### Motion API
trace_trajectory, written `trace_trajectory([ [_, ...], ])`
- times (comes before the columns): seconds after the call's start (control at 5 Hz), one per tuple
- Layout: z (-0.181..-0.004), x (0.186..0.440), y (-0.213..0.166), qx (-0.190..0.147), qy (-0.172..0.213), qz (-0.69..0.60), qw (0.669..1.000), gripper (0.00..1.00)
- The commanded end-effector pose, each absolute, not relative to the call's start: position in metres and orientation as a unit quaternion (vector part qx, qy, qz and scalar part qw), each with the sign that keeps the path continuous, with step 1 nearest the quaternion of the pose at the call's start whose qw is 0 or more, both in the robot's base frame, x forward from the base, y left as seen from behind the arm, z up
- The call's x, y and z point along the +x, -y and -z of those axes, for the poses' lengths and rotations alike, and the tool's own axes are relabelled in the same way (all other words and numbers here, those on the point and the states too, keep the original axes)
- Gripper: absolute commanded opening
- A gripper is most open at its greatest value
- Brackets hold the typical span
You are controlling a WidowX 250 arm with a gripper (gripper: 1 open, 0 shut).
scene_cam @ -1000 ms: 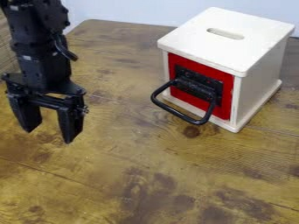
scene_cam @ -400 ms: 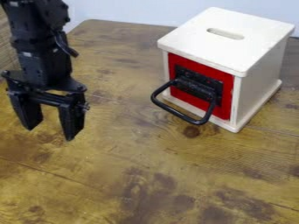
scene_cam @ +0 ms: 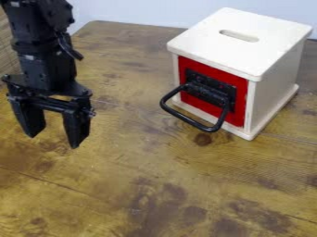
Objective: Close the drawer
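A brown wooden table (scene_cam: 136, 185) with dark grain and blotchy patches fills most of the frame, meeting a pale wall (scene_cam: 148, 9) along the top edge.

In the upper right of the frame stands one cube-shaped wooden box (scene_cam: 273, 83), pale cream, turned at an angle, with its top and two sides visible. One slot (scene_cam: 239, 36) with rounded ends is cut through its top panel.

One black robot arm (scene_cam: 44, 51) comes down from the upper left corner, a cable looping beside it.

One drawer (scene_cam: 234, 120) is set in the box's front, right of centre in the upper half of the frame. Its front panel is square and bright red, framed by cream wood. A black block (scene_cam: 210, 90) is mounted on the panel, and from it one black handle (scene_cam: 183, 117), a rounded loop, juts out toward the lower left, above the table.

The arm ends in one black claw (scene_cam: 51, 131) at the left of the frame, pointing down. Its two fingers are apart, with table visible between them. The claw is well apart from the drawer and its handle.
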State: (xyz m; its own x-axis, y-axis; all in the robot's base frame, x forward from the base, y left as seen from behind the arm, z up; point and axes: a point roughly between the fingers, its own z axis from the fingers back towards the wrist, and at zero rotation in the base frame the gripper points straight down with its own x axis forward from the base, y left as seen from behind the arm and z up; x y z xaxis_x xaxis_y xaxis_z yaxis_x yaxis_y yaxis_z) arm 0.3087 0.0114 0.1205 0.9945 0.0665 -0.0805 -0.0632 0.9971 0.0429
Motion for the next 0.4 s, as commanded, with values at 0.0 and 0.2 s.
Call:
trace_trajectory([
  [0.0,-0.1385,0.3098,-0.0118,0.024,-0.009,-0.031,0.999,1.0],
  [0.2,-0.1365,0.3086,-0.0125,0.026,-0.011,-0.031,0.999,1.0],
])
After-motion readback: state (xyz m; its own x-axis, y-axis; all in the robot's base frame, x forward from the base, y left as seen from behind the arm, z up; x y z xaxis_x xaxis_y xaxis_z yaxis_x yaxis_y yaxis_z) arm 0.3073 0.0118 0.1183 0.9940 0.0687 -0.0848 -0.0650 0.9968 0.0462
